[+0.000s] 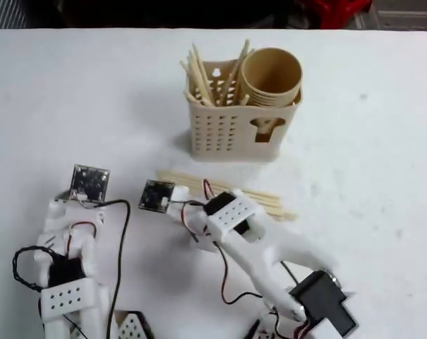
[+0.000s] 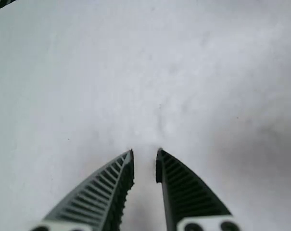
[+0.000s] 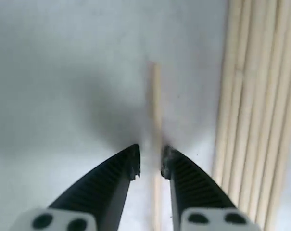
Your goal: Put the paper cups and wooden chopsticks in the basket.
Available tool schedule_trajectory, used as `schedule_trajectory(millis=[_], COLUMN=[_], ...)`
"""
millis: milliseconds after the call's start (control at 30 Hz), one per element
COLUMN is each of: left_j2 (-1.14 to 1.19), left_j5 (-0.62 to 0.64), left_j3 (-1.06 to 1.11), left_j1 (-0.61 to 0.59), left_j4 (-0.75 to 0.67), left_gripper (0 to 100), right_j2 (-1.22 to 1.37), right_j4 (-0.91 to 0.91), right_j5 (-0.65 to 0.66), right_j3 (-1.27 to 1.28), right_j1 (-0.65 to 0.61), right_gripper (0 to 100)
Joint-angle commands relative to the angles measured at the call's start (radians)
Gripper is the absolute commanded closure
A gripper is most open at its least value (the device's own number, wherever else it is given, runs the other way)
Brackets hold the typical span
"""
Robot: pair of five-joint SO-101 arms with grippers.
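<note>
Straddling a single stick with the right gripper, fingers a little apart and not yet clamped; hard to tell whether already touching it on one side. Lying flat on the table, just beside the bundle and in front of the basket, itself loaded with the cups and some leaning sticks. Hovering over bare table with the left gripper, fingers slightly apart on nothing, well apart from the work. Most likely to go wrong at the close: sitting off-centre in the gap, so liable to roll or skate away rather than seat between the pads. Could also get pinched against the table and flick up at the far end, or get pushed into the bundle and scatter it. If gripped away from the middle, apt to droop and swing on the lift, then snag on the basket rim or on the leaning sticks. Worth watching too for a knock on the drop, tipping the basket and spilling the cups.
</note>
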Motion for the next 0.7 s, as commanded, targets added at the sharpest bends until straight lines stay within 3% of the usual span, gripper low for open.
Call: schedule_trajectory(millis=[0, 300, 667], left_j2=[-0.013, -0.013, -0.013], left_j5=[0.006, 0.006, 0.006], left_j3=[-0.006, -0.006, -0.006], left_j1=[0.015, 0.015, 0.015], left_j4=[-0.02, -0.02, -0.02], left_gripper=[91, 91, 91], right_j2=[0.047, -0.038, -0.581], right_j4=[0.008, 0.044, 0.246], right_j5=[0.012, -0.034, -0.184], right_j3=[-0.032, -0.029, -0.107], right_j1=[-0.004, -0.001, 0.001], right_gripper=[94.3, 98.2, 98.2])
